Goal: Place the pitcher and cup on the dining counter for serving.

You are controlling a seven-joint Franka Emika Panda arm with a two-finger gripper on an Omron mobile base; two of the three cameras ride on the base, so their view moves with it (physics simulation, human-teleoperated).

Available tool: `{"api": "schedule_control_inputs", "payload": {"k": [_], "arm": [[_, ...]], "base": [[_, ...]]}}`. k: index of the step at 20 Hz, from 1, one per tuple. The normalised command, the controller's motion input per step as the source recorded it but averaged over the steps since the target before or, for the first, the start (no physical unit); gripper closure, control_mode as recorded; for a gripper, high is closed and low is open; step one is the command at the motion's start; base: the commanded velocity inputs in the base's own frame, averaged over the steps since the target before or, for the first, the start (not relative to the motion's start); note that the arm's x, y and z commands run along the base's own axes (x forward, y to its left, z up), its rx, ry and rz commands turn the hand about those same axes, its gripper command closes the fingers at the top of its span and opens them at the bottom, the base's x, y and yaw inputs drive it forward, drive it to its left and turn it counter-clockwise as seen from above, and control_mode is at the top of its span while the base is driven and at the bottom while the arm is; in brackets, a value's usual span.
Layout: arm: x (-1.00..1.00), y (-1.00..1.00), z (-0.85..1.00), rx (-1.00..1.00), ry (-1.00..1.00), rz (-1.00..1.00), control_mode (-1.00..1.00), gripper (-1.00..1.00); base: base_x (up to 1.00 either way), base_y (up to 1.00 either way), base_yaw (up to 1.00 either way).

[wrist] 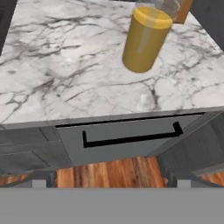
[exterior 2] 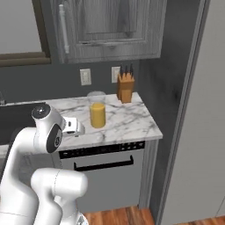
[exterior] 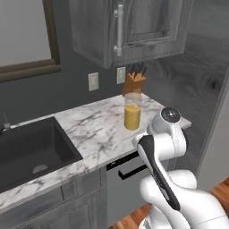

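1. Pitcher (exterior: 132, 112) upright on sink-side bench (exterior: 96, 129), nr knife block (exterior: 133, 83); untouched.
2. Gripper (exterior 2: 75, 127) short of it, jaws fully apart, nothing held.
3. Approach level; grip mid-body; lift w/o tilting.

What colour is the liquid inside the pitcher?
Orange-yellow; the pitcher itself is clear glass. The hand view shows it best.

A glossy white arm (exterior: 179, 197) is built of rounded, bulbous segments. Dark grey bands are set along its links and joints. One joint is capped by a grey disc with a pale centre.
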Motion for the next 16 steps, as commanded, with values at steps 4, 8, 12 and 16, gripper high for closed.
{"api": "schedule_control_inputs", "payload": {"k": [4,8,12,16], "arm": [[0.0,0.0,0.0,0.0,0.0,0.0,1.0,-1.0],[0.0,0.0,0.0,0.0,0.0,0.0,1.0,-1.0],[0.0,0.0,0.0,0.0,0.0,0.0,1.0,-1.0],[0.0,0.0,0.0,0.0,0.0,0.0,1.0,-1.0]], "base": [[0.19,0.34,-0.23],[0.27,0.25,-0.14],[0.05,0.41,-0.1],[0.09,0.33,-0.05]]}}
